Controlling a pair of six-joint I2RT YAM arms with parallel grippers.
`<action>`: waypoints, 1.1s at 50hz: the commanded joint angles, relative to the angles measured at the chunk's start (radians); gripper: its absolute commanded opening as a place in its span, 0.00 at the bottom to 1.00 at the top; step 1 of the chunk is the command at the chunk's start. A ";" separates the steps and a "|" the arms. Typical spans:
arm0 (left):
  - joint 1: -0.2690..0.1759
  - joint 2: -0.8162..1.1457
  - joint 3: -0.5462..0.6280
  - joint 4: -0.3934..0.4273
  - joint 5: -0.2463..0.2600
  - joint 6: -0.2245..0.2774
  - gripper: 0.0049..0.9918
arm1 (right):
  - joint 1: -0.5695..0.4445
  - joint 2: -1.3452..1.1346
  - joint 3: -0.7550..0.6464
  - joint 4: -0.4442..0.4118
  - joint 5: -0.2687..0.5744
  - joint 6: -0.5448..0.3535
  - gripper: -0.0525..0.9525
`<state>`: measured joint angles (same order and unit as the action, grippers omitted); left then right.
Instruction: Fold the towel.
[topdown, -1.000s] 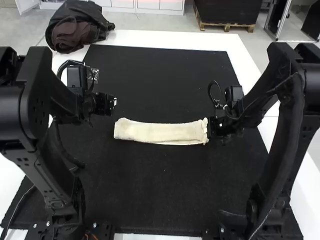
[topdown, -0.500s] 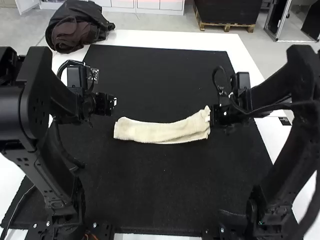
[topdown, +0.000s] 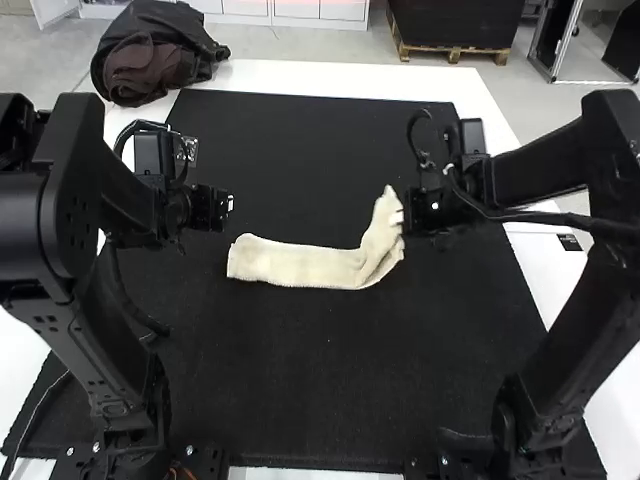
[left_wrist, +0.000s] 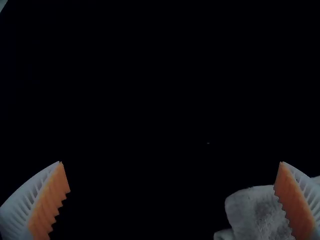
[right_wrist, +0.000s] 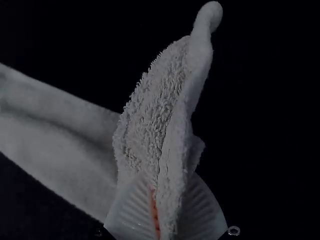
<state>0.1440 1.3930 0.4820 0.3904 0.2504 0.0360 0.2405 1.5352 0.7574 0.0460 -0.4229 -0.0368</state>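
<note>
Raised and bent out of line since the earlier frames, the right-hand end of the towel (topdown: 300, 265) has been carried inward and forward by the right gripper (topdown: 402, 214). One second ago the strip was laid nearly straight between the arms; a bend is now shown just inward of the right gripper and nearer the arm bases. No shift is noted at the opposite end, nor at the left gripper (topdown: 228, 204). The change is judged to be the start of another fold, by which the strip's length would be reduced; that fold is not yet made.

Right gripper: found closed on the towel, with the end layers pinched between its ribbed fingers (right_wrist: 131, 212). Part of the cloth is stood up beyond the fingertips, and the remaining length is stretched from beside them toward the left gripper's side, flat on the black mat (topdown: 300, 400).

Left gripper: found open, its orange pads (left_wrist: 49, 202) set wide apart, with nothing held. The free end of the strip is located near it, inward and toward the arm bases.

For completion, the held end should be carried over the flat part and lowered with edges aligned. A skewed fold is considered possible, since the raised portion is angled forward.
</note>
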 joint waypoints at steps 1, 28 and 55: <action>0.008 -0.014 0.013 0.011 -0.011 -0.012 0.97 | 0.072 -0.007 0.040 0.023 -0.017 0.054 0.03; 0.014 -0.012 0.000 0.047 -0.045 -0.004 0.97 | 0.336 0.174 0.151 0.134 0.007 0.118 0.03; 0.161 -0.012 -0.048 0.122 -0.043 0.047 0.97 | 0.494 0.370 0.361 0.166 0.016 0.158 0.03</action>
<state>0.2802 1.3930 0.4335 0.4992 0.2092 0.0574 0.7052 1.8832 1.0584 0.1997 -0.4149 0.1036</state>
